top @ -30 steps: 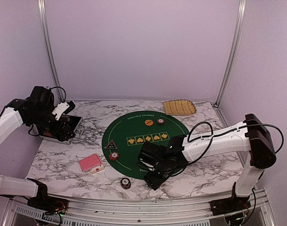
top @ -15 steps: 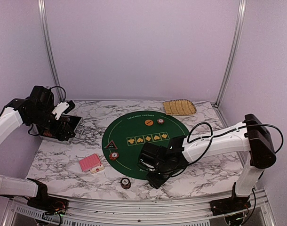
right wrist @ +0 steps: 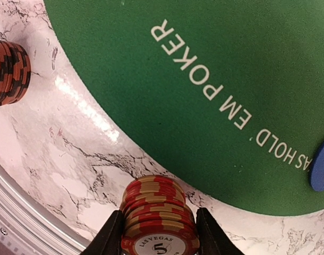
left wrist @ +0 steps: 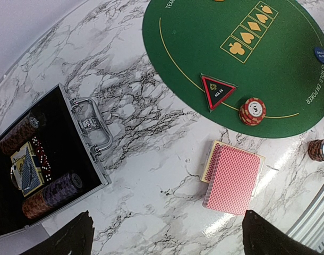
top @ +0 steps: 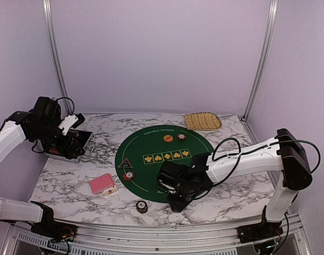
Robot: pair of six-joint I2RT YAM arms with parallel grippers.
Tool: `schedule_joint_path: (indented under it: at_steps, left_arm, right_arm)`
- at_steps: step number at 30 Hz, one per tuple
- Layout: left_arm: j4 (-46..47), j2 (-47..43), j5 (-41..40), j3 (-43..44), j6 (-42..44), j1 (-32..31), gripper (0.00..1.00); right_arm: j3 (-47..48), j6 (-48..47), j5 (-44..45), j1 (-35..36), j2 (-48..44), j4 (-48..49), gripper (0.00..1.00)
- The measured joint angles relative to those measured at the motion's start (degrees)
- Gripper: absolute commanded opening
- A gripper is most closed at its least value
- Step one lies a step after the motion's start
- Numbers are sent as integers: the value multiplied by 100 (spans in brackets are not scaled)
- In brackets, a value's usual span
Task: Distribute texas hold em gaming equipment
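looks like the right gripper (right wrist: 158, 236) has its jaws clamped on the red chip stack (right wrist: 158, 204) just off the felt mat (right wrist: 204, 79), the left gripper (left wrist: 170, 239) is wide open and empty, so next it needs a clean lift

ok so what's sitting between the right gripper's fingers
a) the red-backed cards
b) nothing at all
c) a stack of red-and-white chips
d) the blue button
c, since the right wrist view shows the red-and-white chip stack standing on the marble with the right gripper closed against both of its sides.
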Motion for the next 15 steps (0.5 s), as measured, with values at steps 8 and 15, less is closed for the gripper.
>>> schedule_joint_path:
  at_steps: [8, 15]
  left_arm:
    - [-4, 0, 2, 7, 0, 0, 99]
    - [-35, 0, 2, 9, 2, 0, 99]
  right_arm:
    - [245, -2, 15, -4, -146, -278, 22]
    - [485, -81, 26, -363, -549, -417, 19]
